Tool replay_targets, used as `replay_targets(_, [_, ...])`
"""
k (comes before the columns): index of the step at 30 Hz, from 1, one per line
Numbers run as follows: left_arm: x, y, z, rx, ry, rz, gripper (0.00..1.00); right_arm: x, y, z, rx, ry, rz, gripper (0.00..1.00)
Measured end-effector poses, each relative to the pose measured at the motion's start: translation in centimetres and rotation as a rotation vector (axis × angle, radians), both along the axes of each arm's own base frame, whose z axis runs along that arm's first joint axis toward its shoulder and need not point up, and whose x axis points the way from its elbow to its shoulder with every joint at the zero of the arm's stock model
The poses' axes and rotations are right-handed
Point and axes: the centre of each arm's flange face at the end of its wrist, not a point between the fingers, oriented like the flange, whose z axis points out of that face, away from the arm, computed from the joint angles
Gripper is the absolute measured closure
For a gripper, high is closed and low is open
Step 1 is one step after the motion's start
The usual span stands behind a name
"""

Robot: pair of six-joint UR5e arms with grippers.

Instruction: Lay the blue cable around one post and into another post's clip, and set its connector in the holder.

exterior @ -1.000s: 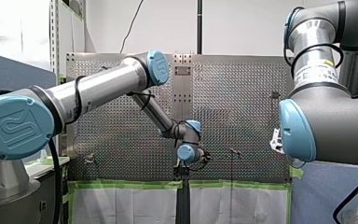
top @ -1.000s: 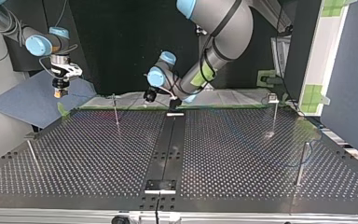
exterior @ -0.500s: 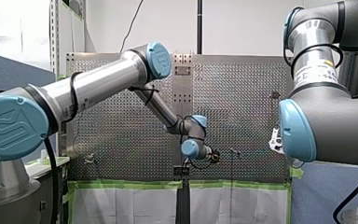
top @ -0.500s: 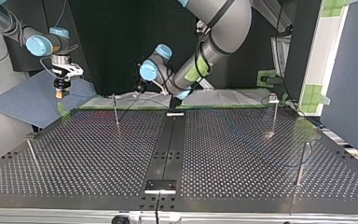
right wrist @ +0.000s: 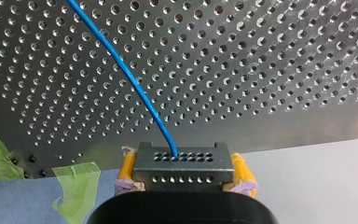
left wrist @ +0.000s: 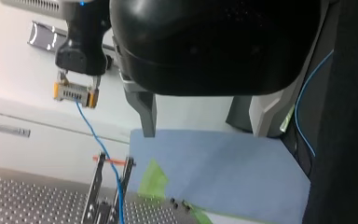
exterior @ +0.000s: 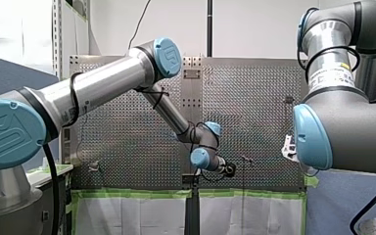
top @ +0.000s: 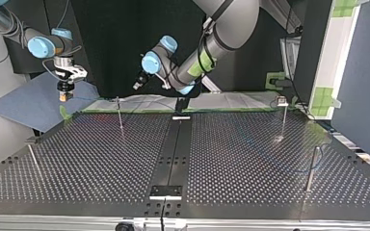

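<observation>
In the right wrist view, my right gripper point(right wrist: 182, 184) is shut on the grey connector point(right wrist: 182, 164), with yellow pads point(right wrist: 127, 169) on both sides of it. The blue cable point(right wrist: 130, 79) leaves the connector and runs out over the perforated table point(right wrist: 270, 60). In the top view this gripper point(top: 65, 94) hangs above the table's far left corner. My left gripper point(left wrist: 203, 134) is open and empty, and faces my right gripper point(left wrist: 77, 91). From the connector point(left wrist: 74, 93) the cable point(left wrist: 98, 144) drops to a two-pronged fixture point(left wrist: 98, 186). My left gripper point(top: 138, 83) hovers behind a thin post point(top: 119, 113).
A clip-topped post point(top: 283, 115) stands at the top view's far right. A plain post point(top: 311, 168) stands nearer, with a faint blue cable point(top: 320, 155) by it, and another post point(top: 33, 161) at the left. Green tape point(right wrist: 77, 193) edges the table, and blue cloth point(left wrist: 233, 177) lies beyond it.
My left arm's wrist has swung toward the top view's left, turning its gripper toward my right gripper. My right arm has stayed still with the connector.
</observation>
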Motion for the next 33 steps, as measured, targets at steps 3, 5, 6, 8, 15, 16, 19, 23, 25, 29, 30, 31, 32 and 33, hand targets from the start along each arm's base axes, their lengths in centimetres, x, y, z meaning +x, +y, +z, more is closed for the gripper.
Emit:
replay_targets(3, [-0.1, -0.4, 0.2, -0.014, 0.004, 0.003, 0.0, 0.1, 0.0, 0.0, 0.0, 0.0, 0.004, 1.0])
replay_targets(5, [0.0, -0.5, 0.4, -0.021, 0.003, 0.012, 0.0, 0.2, 0.0, 0.0, 0.0, 0.0, 0.006, 1.0])
replay_targets(6, [0.1, -0.6, 0.6, -0.025, 0.0, 0.02, 0.0, 0.2, 0.0, 0.0, 0.0, 0.0, 0.007, 1.0])
replay_targets(8, [0.2, -0.8, 0.8, -0.029, -0.006, 0.033, 0.0, 0.2, 0.0, 0.0, 0.0, 0.0, 0.007, 1.0])
replay_targets(15, [0.5, -1.0, 1.3, -0.036, -0.019, 0.09, 0.0, 0.3, 0.1, 0.0, 0.0, 0.0, 0.009, 1.0])
replay_targets(16, [0.5, -1.0, 1.3, -0.036, -0.02, 0.096, 0.0, 0.3, 0.0, 0.0, 0.0, 0.0, 0.009, 1.0])
replay_targets(19, [0.4, -1.1, 1.3, -0.036, -0.021, 0.108, 0.0, 0.4, 0.1, 0.0, 0.001, 0.0, 0.01, 1.0])
replay_targets(23, [0.3, -1.2, 1.4, -0.037, -0.02, 0.111, 0.0, 0.4, 0.1, 0.0, 0.001, -0.001, 0.011, 1.0])
replay_targets(25, [0.2, -1.2, 1.4, -0.039, -0.019, 0.113, 0.0, 0.4, 0.1, 0.0, 0.001, 0.0, 0.011, 1.0])
replay_targets(29, [0.2, -1.2, 1.3, -0.044, -0.013, 0.115, 0.0, 0.4, 0.1, 0.0, 0.001, -0.001, 0.013, 1.0])
replay_targets(30, [0.1, -1.2, 1.3, -0.045, -0.012, 0.115, 0.0, 0.5, 0.1, 0.0, 0.001, -0.001, 0.013, 1.0])
replay_targets(31, [0.1, -1.2, 1.3, -0.045, -0.012, 0.116, 0.0, 0.5, 0.1, 0.0, 0.001, -0.001, 0.014, 1.0])
replay_targets(32, [0.1, -1.2, 1.3, -0.046, -0.012, 0.116, 0.0, 0.5, 0.1, 0.0, 0.001, 0.0, 0.014, 1.0])
replay_targets(33, [0.1, -1.2, 1.3, -0.046, -0.011, 0.116, 0.0, 0.6, 0.1, 0.0, 0.001, -0.001, 0.015, 1.0])
